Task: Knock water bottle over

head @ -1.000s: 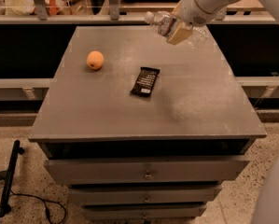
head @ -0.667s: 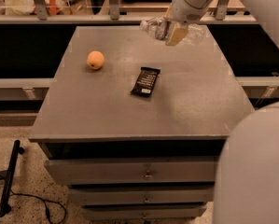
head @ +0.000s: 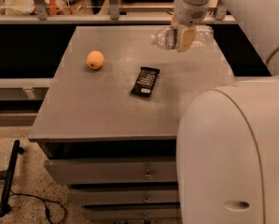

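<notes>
The water bottle (head: 166,38) is a clear ribbed bottle. It is held on its side above the far right of the grey table (head: 106,106), with its white cap pointing left. My gripper (head: 182,37) comes down from above and sits right at the bottle's middle, with a tan pad in front of it. The bottle's right half shows behind the gripper. The bottle is lifted off the table.
An orange fruit (head: 95,59) sits at the table's far left. A black snack bar (head: 145,81) lies near the middle. My white arm body (head: 232,153) fills the right foreground. Drawers (head: 115,171) are below the tabletop, and a rail runs behind the table.
The gripper and the sideways bottle have moved together a little right and toward the table's front. The arm body now covers more of the right foreground.
</notes>
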Tool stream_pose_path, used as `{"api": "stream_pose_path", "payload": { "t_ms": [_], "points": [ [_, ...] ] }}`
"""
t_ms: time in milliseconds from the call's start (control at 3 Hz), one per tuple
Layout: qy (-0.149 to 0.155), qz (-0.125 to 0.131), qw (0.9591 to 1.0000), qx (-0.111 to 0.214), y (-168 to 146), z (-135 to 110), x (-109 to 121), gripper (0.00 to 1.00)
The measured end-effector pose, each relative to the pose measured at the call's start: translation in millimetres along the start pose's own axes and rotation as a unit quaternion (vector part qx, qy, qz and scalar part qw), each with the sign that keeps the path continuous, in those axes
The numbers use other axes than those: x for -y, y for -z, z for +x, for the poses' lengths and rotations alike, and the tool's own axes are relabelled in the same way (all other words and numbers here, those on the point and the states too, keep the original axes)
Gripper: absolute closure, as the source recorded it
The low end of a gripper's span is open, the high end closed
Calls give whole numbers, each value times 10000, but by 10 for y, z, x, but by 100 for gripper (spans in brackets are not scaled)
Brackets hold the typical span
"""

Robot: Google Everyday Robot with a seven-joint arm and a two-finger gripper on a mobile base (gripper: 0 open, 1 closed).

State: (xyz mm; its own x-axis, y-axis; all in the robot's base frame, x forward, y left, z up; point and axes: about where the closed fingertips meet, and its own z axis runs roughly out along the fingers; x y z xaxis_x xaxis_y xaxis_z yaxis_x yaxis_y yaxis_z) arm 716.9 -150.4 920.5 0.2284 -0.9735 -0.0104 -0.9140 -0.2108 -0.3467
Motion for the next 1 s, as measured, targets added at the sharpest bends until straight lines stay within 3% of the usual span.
{"api": "stream_pose_path", "payload": {
  "t_ms": [333,1000],
  "points": [
    [-479,-287,9976,399,-67,-10,-168,100],
    [-1288,-404,9855,1030,-297,-77,-293,100]
  ]
}}
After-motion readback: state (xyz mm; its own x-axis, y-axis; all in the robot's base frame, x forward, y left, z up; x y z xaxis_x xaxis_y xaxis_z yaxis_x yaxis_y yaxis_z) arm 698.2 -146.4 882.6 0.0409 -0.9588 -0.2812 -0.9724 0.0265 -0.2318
